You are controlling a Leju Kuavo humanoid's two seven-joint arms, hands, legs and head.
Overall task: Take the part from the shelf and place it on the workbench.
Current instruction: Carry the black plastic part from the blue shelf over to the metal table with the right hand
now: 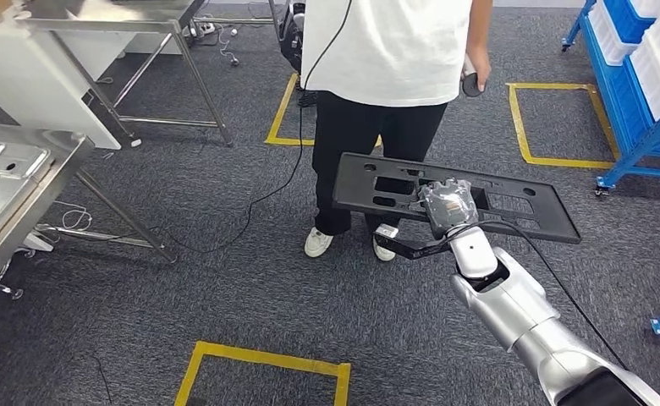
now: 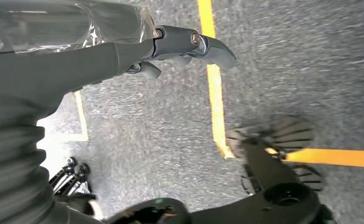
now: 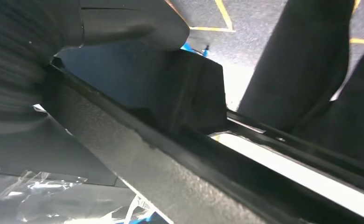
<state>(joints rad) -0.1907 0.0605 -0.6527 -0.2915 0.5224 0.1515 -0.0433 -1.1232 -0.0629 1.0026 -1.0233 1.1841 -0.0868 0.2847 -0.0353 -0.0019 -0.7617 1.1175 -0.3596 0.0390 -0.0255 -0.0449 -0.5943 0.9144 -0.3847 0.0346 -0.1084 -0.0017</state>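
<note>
My right hand (image 1: 449,207) grips the part (image 1: 513,207), a long flat black plastic panel with rectangular cut-outs and a grainy matte face, carried level over the speckled grey carpet (image 1: 225,279) just before a person (image 1: 386,51). My left hand (image 2: 124,51) hangs empty, fingers loosely apart. The steel workbench (image 1: 13,182) stands well off to the left.

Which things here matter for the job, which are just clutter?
Job:
- black plastic part, gripped by right hand
- steel workbench, where the part goes
- blue shelf

Clutter:
- person standing ahead
- yellow floor tape
- cable on carpet
</note>
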